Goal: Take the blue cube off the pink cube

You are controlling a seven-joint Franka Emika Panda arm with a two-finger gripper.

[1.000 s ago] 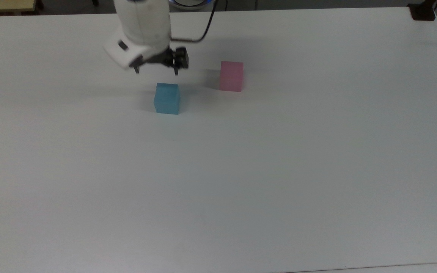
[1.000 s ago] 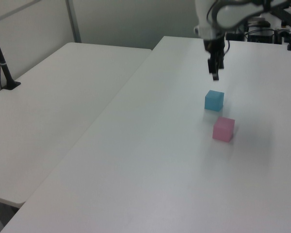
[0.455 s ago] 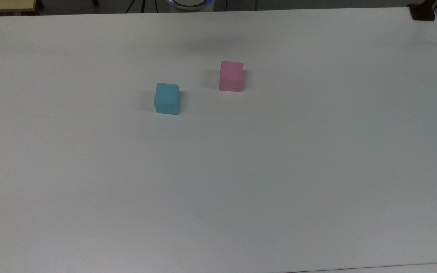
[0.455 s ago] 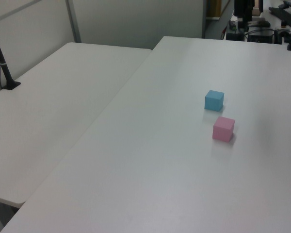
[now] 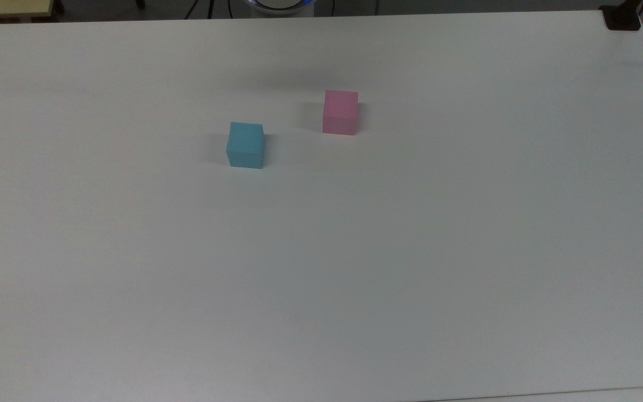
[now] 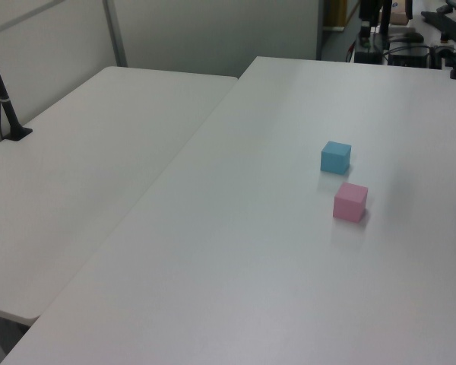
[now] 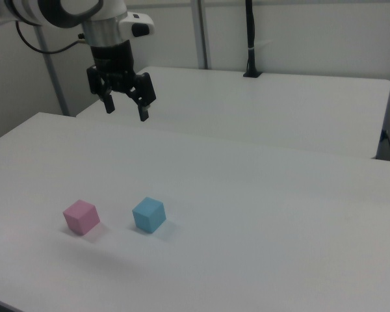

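**A:** What changed from a second ago on your end?

**B:** In the top view I had the arm hanging over the white table (image 5: pixel 411 251) back then, claw just behind the blue cube (image 5: pixel 245 144). Now it has cleared out of that view, leaving only a faint shadow on the far part of the table. The cubes haven't shifted at all.

**A:** So where's the claw?

**B:** I see the gripper (image 7: pixel 125 107) in the right view, raised high over the table near the cubes, fingers spread apart and holding nothing.

**A:** And the cubes relative to it?

**B:** Well below it. The blue cube (image 7: pixel 149 215) sits flat on the table, the pink cube (image 7: pixel 81 216) near it on the right view's left (apart, not touching, neither stacked). In the left view, the blue cube (image 6: pixel 335 157) lies farther away than the pink cube (image 6: pixel 350 201).
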